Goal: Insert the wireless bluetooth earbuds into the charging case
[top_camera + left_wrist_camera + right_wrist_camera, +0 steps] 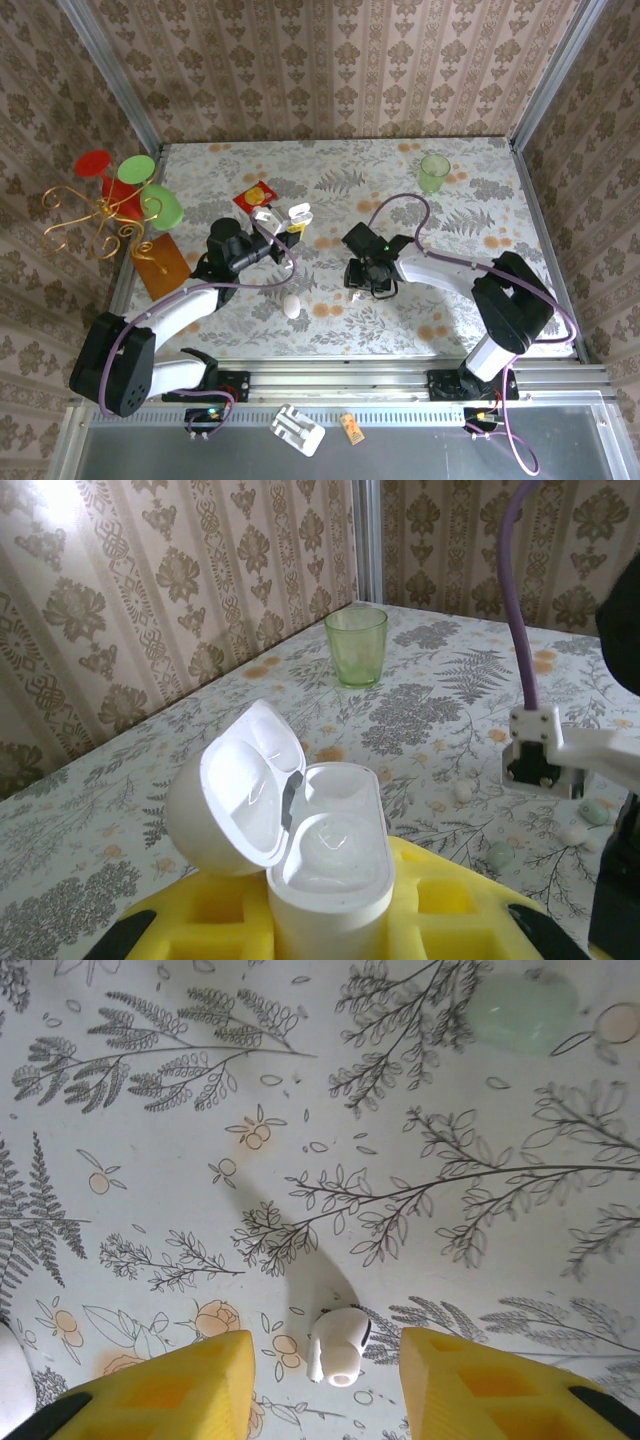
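The earbud [335, 1345] is tiny, light and slippery, so pinch its round head gently. It lies on the table [150, 1210] inside the right gripper [325, 1360], which is partly open and holds nothing. The left gripper [330, 925] is closed around the charging case [330, 870], lid [240, 790] up; its inside looks empty, I think

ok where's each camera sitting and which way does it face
top external: above and behind the bases, looking down on the table; left arm and right arm show.
left wrist: on the left arm, facing along the table; left end effector clamps the open charging case.
right wrist: facing straight down; right end effector, open, straddles an earbud.
shared: top and left wrist both catch the green cup.
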